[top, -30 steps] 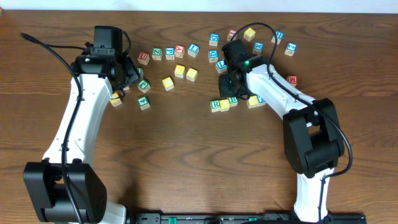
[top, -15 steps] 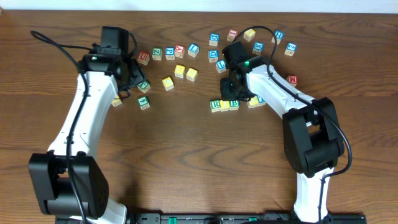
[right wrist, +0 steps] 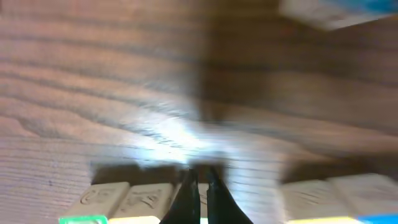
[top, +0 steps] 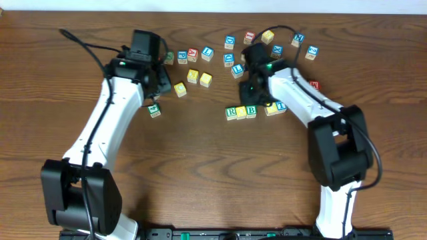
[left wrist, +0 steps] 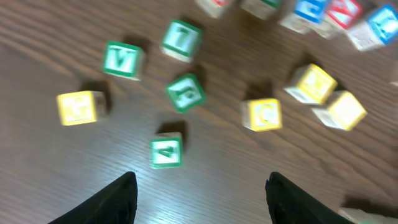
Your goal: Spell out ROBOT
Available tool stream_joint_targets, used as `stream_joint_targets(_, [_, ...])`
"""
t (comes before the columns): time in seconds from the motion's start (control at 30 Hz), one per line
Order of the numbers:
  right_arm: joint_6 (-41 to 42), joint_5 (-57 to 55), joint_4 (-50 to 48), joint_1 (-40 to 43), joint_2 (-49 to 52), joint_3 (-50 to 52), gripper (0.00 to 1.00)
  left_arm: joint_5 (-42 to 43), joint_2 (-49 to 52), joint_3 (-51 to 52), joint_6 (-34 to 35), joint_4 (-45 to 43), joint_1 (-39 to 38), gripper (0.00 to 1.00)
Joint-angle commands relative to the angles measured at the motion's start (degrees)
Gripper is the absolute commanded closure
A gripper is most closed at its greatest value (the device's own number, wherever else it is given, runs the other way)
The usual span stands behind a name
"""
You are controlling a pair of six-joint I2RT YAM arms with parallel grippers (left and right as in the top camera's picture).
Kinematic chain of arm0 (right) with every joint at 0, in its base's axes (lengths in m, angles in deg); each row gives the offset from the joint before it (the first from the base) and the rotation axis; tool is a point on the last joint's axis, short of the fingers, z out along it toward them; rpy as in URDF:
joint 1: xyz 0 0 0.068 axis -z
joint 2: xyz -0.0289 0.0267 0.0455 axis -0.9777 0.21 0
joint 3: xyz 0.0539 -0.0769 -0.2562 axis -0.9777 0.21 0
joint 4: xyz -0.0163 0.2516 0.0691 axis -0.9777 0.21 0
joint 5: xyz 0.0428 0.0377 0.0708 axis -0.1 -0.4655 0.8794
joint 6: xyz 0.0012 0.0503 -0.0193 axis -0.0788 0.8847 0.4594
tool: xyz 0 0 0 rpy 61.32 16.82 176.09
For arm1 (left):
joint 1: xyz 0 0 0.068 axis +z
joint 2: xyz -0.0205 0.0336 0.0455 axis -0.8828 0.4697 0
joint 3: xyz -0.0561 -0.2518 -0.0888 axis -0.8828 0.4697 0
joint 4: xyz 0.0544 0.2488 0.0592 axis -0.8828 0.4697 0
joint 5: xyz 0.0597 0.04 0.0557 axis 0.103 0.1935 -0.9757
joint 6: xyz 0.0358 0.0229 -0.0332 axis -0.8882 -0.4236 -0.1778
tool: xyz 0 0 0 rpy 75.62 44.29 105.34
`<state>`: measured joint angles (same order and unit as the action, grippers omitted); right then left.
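- Nearest the arm bases: the R block [top: 231, 113], a yellow block [top: 241, 112] and the B block [top: 251, 111] touch in 1 line. The yellow one's letter is too small to read.
- Just right of B there's a gap, then a 2nd yellow block [top: 270, 109].
- Right claw [right wrist: 199, 182]: fingers together, nothing clamped, tip low just behind that line. View is blurred, so check the overhead before you move it.
- Left claw [left wrist: 200, 186]: fingers wide apart, empty, hovering over loose blocks on the table [left wrist: 74, 168].
- Closest under it is a green block [left wrist: 166, 152]. Beyond that is a tilted green block [left wrist: 185, 92], w/ a yellow C block [left wrist: 261, 115] beside it.
- Farther still is what looks like a green T block [left wrist: 181, 40]. It's prob. your pick, since an O and a T seem to be missing.
- If you do need it: centre over the T, turn the wrist so the fingers are square to 2 flat faces, and drop straight. Its neighbours are near, so keep the fingers clear of them.
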<state>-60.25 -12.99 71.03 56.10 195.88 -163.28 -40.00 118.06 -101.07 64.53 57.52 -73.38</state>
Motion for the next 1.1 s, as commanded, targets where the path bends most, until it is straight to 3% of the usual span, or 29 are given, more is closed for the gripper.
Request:
stream_joint_targets(0.0, [-0.2,-1.3,1.4,3.4,-7.0,0.0,0.99,0.6,1.3,0.5,0.9,-0.6,-3.9,0.35])
stream_joint_targets(0.1, [0.0,-1.3,4.2,6.1,-8.6,0.0,0.99,1.3,2.7,0.5,2.1,-0.6,-6.4,0.35])
stream_joint_targets(0.33, [-0.2,-1.2,11.1,14.6,-8.2,0.3,0.98,12.4,10.6,0.5,3.5,-4.5,-10.8,0.43])
stream_joint_targets(0.73, [-3.3,-1.5,11.9,17.8,-8.2,4.0,0.99,14.2,14.6,0.5,3.9,-7.4,-15.3,0.43])
stream_joint_targets(1.0, [-4.3,-1.5,10.2,17.8,-8.2,6.8,0.99,13.7,15.1,0.5,3.1,-7.3,-17.6,0.74])
stream_joint_targets(1.07, [-5.1,-1.5,8.6,17.8,-8.2,8.0,0.99,13.6,16.1,0.5,3.0,-7.3,-17.6,0.9])
